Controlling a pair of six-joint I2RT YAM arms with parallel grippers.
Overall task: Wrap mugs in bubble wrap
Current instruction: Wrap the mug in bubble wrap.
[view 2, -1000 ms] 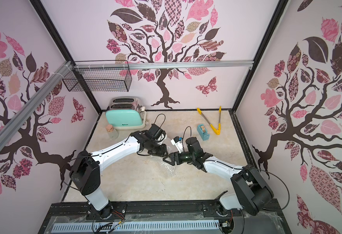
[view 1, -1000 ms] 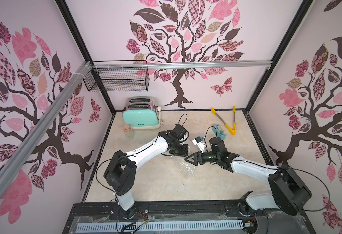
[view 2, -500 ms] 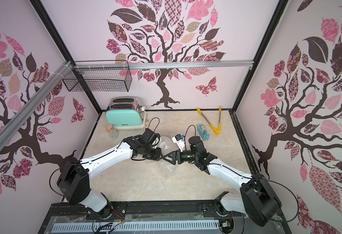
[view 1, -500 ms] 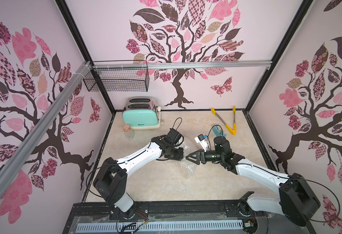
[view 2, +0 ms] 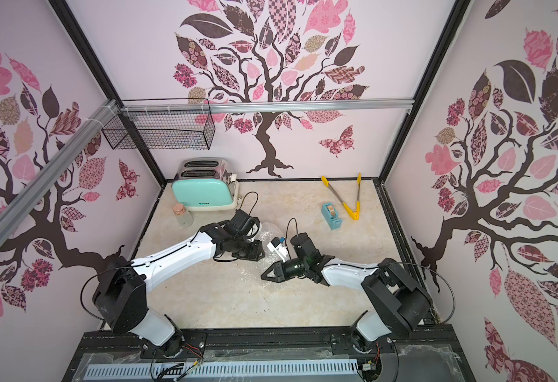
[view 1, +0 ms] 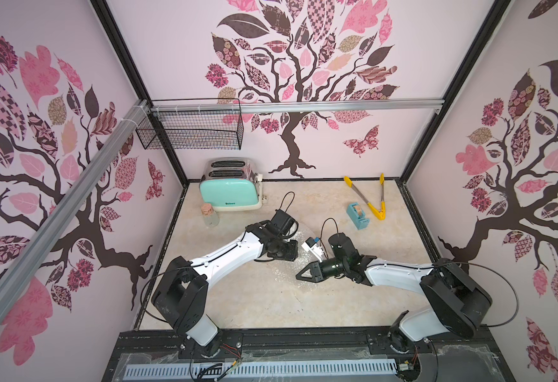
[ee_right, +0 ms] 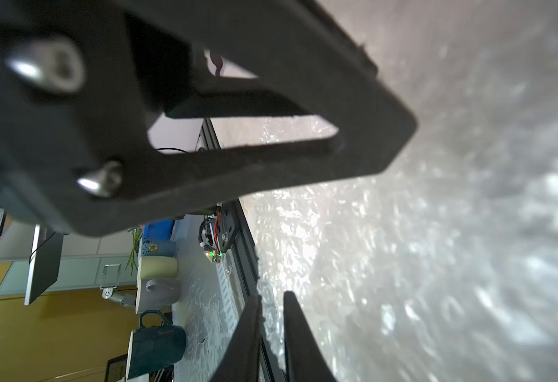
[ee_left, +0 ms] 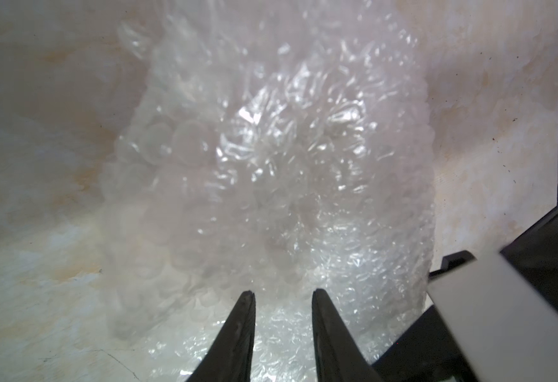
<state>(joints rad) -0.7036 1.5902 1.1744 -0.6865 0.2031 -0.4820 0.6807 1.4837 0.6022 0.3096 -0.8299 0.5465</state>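
The bubble wrap (view 1: 282, 271) lies crumpled mid-table between both arms, also showing in a top view (view 2: 249, 274). The mug is hidden; only a rounded bulge of wrap (ee_left: 257, 178) shows in the left wrist view. My left gripper (view 1: 282, 253) points down onto the wrap. Its jaws (ee_left: 282, 294) stand a little apart with crinkled wrap filling the gap. My right gripper (view 1: 299, 276) lies low and level, pointing left at the wrap's near edge. Its fingers (ee_right: 272, 296) are almost together with a strip of wrap between them.
A mint toaster (view 1: 229, 195) and a corked glass bottle (view 1: 210, 215) stand at the back left. A blue tape dispenser (view 1: 357, 215) and yellow tongs (view 1: 368, 198) lie at the back right. A wire basket (view 1: 191, 130) hangs on the back wall.
My right gripper's jaws have closed from wide apart to nearly together, and it has slid toward the table's front. My left gripper has shifted slightly, its jaws unchanged.
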